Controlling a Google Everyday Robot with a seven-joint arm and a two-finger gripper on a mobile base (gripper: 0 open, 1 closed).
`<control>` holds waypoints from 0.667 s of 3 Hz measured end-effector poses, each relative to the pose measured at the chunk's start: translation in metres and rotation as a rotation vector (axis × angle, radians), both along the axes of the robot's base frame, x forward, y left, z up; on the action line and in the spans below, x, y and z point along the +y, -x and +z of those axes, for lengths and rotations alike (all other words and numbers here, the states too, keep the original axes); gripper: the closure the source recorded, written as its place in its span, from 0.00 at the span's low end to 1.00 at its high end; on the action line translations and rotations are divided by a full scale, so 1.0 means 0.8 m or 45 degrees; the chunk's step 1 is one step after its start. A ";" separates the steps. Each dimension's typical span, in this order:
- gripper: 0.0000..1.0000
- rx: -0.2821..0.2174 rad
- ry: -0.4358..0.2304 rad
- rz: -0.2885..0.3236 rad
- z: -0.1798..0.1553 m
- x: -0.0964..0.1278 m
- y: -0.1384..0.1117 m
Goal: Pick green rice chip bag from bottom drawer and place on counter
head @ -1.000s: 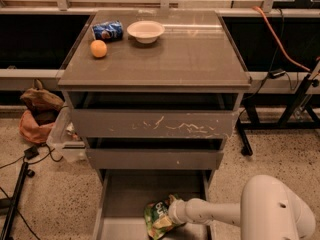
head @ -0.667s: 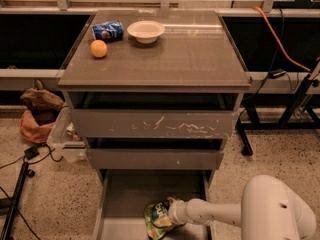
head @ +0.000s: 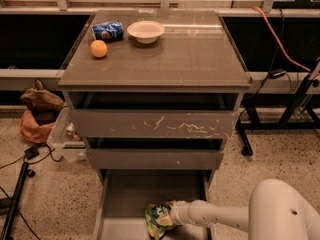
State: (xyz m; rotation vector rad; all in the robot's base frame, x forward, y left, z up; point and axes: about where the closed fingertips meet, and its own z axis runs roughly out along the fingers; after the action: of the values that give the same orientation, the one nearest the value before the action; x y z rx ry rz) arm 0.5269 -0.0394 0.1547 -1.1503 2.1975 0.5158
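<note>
The green rice chip bag (head: 156, 218) lies in the open bottom drawer (head: 125, 194), near its front right part. My gripper (head: 172, 215) reaches in from the right on a white arm and sits right at the bag's right side, touching it. The bag hides the tips. The counter (head: 165, 54) is the flat grey-brown top of the cabinet, above the two other drawer fronts.
On the counter's back left stand a blue crushed can (head: 107, 31), an orange (head: 99, 49) and a white bowl (head: 145, 31). A brown and orange bag (head: 37, 114) and cables lie on the floor to the left. A black stand (head: 295, 104) is at the right.
</note>
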 end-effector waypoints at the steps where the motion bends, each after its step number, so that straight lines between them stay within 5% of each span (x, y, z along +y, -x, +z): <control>1: 1.00 -0.045 -0.070 -0.070 0.038 -0.025 0.005; 2: 1.00 -0.203 -0.117 -0.132 0.136 -0.065 0.006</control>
State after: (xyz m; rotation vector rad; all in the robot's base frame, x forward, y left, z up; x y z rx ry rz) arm 0.5224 -0.0913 0.2638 -0.9888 2.0621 0.4604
